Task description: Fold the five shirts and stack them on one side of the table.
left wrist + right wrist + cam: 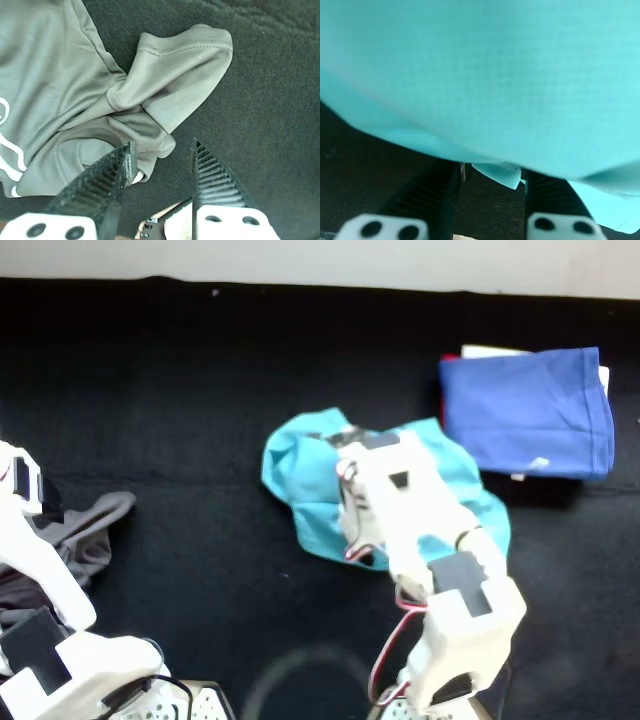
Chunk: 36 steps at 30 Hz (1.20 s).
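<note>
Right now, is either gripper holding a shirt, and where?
Left gripper holds nothing, open by the grey shirt. Right gripper, open at an edge of the teal shirt, tips hidden: no grip shows.

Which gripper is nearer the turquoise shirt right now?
Right. The right gripper is right against the turquoise shirt, its fabric over the fingers; the left gripper sits beside the grey shirt, well away.

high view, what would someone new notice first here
The crumpled teal shirt in the middle of the black table stands out first, with the white right arm stretched over it. Next comes the neatly folded blue shirt at the far right side. Then there is the grey shirt bunched at the left edge, by the open left tool.
</note>
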{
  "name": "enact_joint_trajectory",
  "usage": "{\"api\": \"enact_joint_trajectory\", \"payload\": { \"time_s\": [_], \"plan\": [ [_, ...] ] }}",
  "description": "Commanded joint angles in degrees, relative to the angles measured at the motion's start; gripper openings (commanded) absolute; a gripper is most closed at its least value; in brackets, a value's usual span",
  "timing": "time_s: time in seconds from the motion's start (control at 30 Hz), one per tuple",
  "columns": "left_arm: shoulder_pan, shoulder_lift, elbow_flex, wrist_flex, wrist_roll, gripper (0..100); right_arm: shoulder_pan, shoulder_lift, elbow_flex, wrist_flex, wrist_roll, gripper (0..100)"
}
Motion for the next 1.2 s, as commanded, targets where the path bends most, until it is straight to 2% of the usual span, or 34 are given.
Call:
{"api": "enact_joint_trajectory", "payload": {
  "time_s": [0.0, 0.23, 0.43, 0.63, 0.77, 0.9, 1.07, 1.17],
  "plan": [
    [0.66, -2.51, -0.04, -0.62, -0.44, 18, 1.89, -2.15, -5.67, 3.38, -0.53, 0.3],
    [1.45, -2.77, -0.31, -0.62, -0.44, 18, 6.37, -13.23, -16.04, 14.46, -0.35, 0.7],
    [3.12, -2.77, -0.13, -0.62, -0.44, 18, 6.29, -19.91, -17.71, 20.88, 0.09, 0.7],
    [5.85, -2.42, 0.31, -0.44, -0.44, 18, 9.01, -31.87, -18.86, 22.64, 9.41, 0.7],
    [9.71, -2.42, -0.13, -0.44, -0.44, 18, 18.24, -41.01, -26.68, 22.11, 11.43, 0.7],
    [17.01, -2.42, -0.31, -0.53, -0.26, 18, 33.01, -43.74, -34.77, 22.11, 18.11, 0.7],
    [32.48, -2.33, -0.22, -2.90, 0.00, 18, 48.48, -43.65, -33.54, 14.02, 22.07, 0.7],
    [41.98, -2.33, -0.31, -8.26, 4.48, 19, 54.11, -43.65, -28.88, 8.57, 21.98, 0.7]
  ]
}}
